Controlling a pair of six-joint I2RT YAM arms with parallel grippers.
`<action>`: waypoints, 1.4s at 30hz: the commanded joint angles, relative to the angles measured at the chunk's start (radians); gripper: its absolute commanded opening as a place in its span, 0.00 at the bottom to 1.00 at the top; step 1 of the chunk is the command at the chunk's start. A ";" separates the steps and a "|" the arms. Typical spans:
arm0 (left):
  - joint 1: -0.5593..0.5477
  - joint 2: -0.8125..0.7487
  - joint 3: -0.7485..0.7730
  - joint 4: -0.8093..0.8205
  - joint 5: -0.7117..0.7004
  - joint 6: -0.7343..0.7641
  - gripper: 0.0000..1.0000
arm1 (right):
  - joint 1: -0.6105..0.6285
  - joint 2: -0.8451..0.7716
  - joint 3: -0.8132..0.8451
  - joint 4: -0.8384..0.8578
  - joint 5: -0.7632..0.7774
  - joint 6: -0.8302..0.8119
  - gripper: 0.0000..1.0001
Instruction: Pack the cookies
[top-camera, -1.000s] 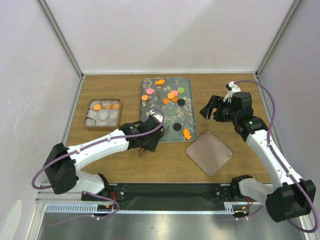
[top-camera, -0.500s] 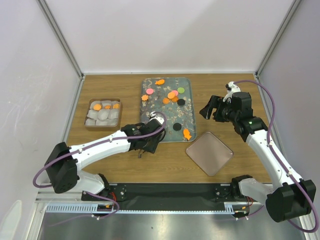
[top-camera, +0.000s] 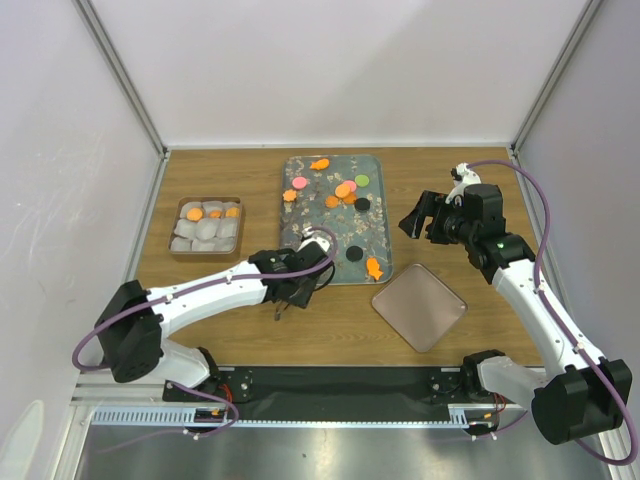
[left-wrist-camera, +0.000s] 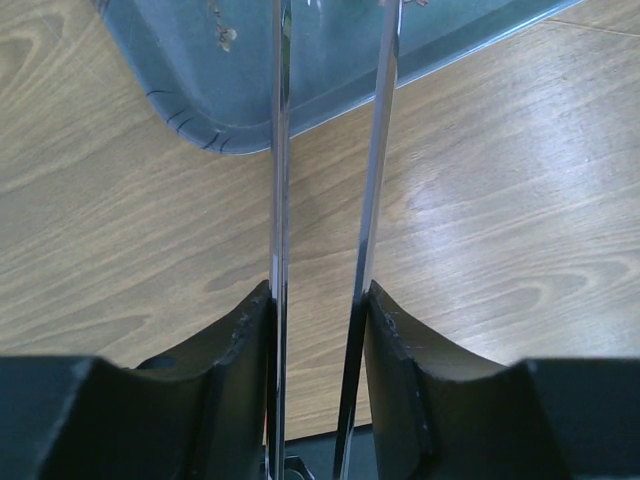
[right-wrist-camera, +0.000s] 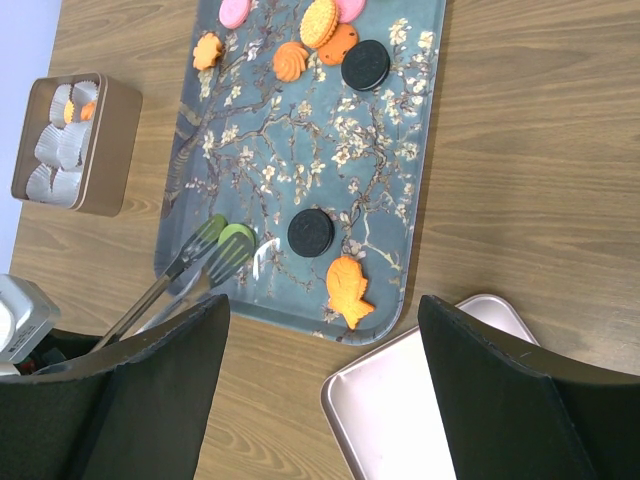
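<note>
Right wrist view: left gripper (left-wrist-camera: 320, 296) clasps tongs (right-wrist-camera: 188, 272) whose tips bracket a green cookie (right-wrist-camera: 238, 236) on the tray (right-wrist-camera: 400, 180), right gripper (top-camera: 414, 222) gapes empty; a glancing pinch could flick it off.

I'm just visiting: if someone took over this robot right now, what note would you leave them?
Left gripper: shut on the tongs, tips at a green cookie on the floral tray.
Right gripper: open, empty, beside the tray.
Done: a few orange cookies in the box's paper cups.
Left: most cookies lie on the tray, unpacked.
</note>
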 joint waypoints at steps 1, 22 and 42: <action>-0.009 -0.006 0.019 -0.013 -0.045 -0.021 0.41 | 0.006 -0.011 0.016 0.015 0.005 -0.023 0.83; 0.662 -0.243 0.096 0.082 0.030 0.114 0.40 | 0.015 0.009 0.011 0.037 -0.031 -0.009 0.83; 1.082 -0.120 0.016 0.183 0.144 0.130 0.39 | 0.020 -0.018 0.004 0.038 -0.035 -0.009 0.83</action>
